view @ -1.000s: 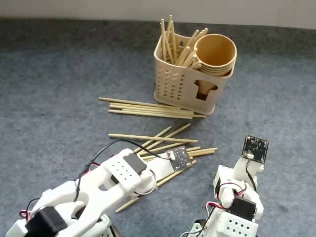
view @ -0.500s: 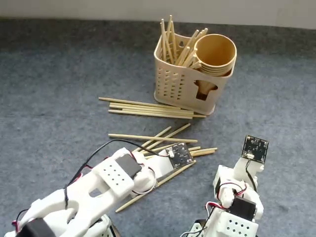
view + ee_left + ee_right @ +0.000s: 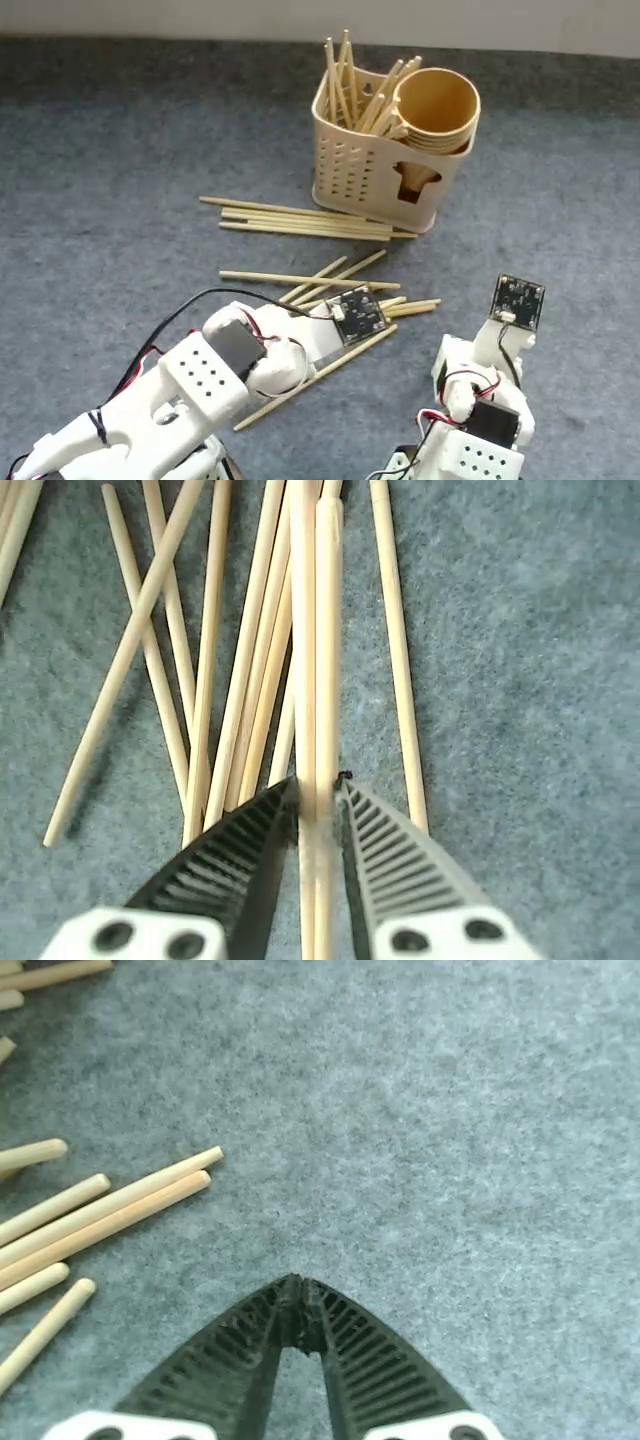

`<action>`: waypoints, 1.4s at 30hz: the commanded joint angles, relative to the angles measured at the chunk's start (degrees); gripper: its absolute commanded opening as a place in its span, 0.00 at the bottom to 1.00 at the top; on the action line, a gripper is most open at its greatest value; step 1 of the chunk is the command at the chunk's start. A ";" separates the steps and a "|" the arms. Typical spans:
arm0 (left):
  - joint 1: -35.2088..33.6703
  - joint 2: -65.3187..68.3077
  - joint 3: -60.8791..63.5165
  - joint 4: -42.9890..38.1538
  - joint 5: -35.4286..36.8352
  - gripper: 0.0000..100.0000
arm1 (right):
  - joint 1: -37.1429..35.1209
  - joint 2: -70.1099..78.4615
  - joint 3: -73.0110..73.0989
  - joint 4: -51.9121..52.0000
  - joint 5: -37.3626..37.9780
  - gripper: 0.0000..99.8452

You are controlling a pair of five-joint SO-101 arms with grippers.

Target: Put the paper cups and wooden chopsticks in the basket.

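Note:
In the left wrist view my left gripper (image 3: 318, 780) is shut on two wooden chopsticks (image 3: 318, 630) that lie lengthwise between its jaws, amid several loose chopsticks (image 3: 205, 680) on the grey carpet. From above, the left arm (image 3: 240, 360) hangs over the chopstick pile (image 3: 330, 280) near the table's front. A beige basket (image 3: 370, 175) at the back holds stacked paper cups (image 3: 437, 105) and upright chopsticks (image 3: 345, 80). My right gripper (image 3: 295, 1295) is shut on nothing, just above bare carpet beside some chopstick ends (image 3: 120, 1205).
A separate row of chopsticks (image 3: 300, 222) lies in front of the basket. The right arm (image 3: 485, 400) sits folded at the front right. Open carpet stretches to the left and to the right of the basket.
The left arm has risen a little over the pile, with barely any sideways movement. The right arm, basket and row of chopsticks have stayed put.

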 commanded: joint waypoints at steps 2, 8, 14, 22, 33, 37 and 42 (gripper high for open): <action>0.31 -4.09 -2.33 1.23 0.09 0.01 | 0.66 -0.31 8.75 0.31 0.00 0.01; 0.31 -9.45 -2.51 2.20 0.09 0.01 | 0.66 -0.31 8.75 0.31 0.00 0.01; 0.22 -15.69 -5.58 5.80 0.09 0.01 | 0.66 -0.31 8.75 0.31 0.00 0.01; 0.22 -18.33 -12.70 9.76 0.09 0.01 | 0.66 -0.31 8.75 0.31 0.00 0.01; 0.22 -18.15 -25.27 5.01 0.35 0.01 | 0.66 -0.31 8.75 0.31 0.00 0.01; 0.22 -18.24 -25.89 -3.43 0.18 0.01 | 0.66 -0.31 8.75 0.31 0.00 0.01; -3.12 -17.98 -25.89 -16.09 0.26 0.01 | 0.66 -0.31 8.75 0.31 0.00 0.01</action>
